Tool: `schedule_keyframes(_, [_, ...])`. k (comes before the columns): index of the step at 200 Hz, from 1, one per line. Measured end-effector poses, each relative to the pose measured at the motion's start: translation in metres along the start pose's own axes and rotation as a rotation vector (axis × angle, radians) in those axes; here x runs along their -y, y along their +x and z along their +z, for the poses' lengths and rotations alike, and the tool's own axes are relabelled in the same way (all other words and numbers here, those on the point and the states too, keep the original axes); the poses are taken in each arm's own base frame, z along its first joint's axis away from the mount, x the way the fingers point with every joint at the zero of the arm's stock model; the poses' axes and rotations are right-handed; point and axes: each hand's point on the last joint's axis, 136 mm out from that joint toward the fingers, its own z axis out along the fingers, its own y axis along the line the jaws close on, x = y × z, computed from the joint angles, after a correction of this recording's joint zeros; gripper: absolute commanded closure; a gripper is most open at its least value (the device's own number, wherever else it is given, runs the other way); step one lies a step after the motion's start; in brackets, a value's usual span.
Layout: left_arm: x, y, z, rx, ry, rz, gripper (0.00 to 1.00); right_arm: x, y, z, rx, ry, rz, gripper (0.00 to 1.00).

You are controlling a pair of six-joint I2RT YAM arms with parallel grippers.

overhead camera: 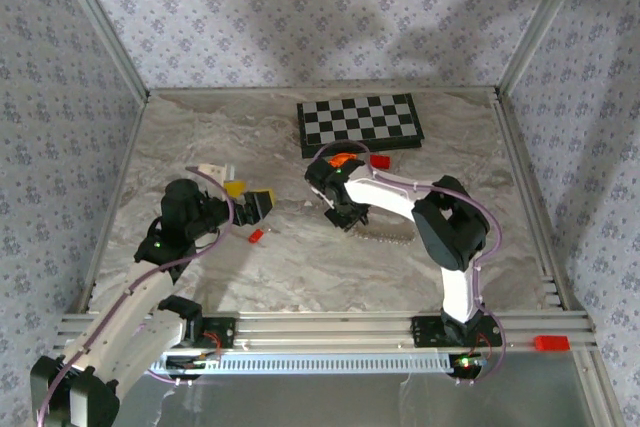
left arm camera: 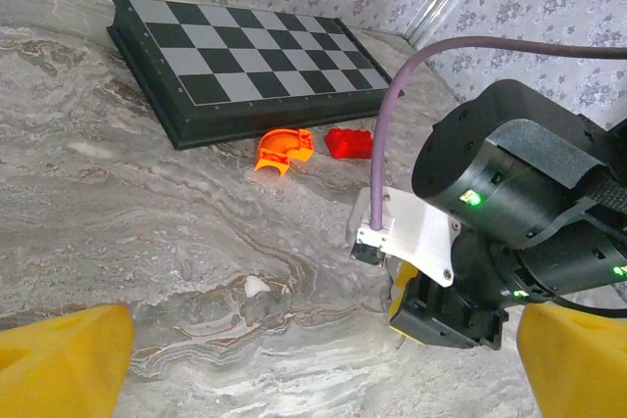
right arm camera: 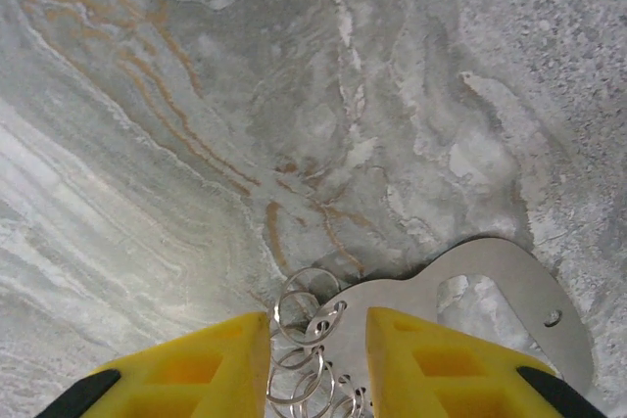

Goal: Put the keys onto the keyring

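1. The left tool (overhead camera: 255, 207) hangs well above the counter (overhead camera: 330, 282), and its yellow fingers (left arm camera: 64, 359) are spread wide with nothing between them.
2. The key (overhead camera: 255, 235), a tiny red piece, lies flat on the bare counter just on the near side of that tool's fingertips, well below them.
3. The right tool (right arm camera: 318, 325) is well off to the right of the key, pointing down at the counter.
4. The keyring (right arm camera: 397, 299) lies under the right tool: a flat silvery loop with a cluster of small rings, and those rings sit in the gap between the yellow fingers.
5. The right tool's fingers stand a little apart, but I can't tell whether they pinch the rings or merely straddle them.
6. Behind the right tool, a chessboard (left arm camera: 245, 56) lies at the back of the counter, with an orange piece (left arm camera: 282, 149) and a red block (left arm camera: 348, 142) side by side against its near edge.
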Motion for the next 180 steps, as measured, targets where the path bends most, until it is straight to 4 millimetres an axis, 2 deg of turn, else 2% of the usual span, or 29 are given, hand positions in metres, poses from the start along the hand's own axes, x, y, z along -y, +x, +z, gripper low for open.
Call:
schedule_keyframes(39, [0.0,0.0,0.0,-0.001,0.0,0.008,0.0,0.005,0.001,0.002,-0.006,0.001,0.014,0.68])
schedule_keyframes(180, [-0.002,0.002,0.002,-0.011,-0.005,0.006,0.0,0.003,0.011,0.009,-0.039,0.002,0.01,0.67])
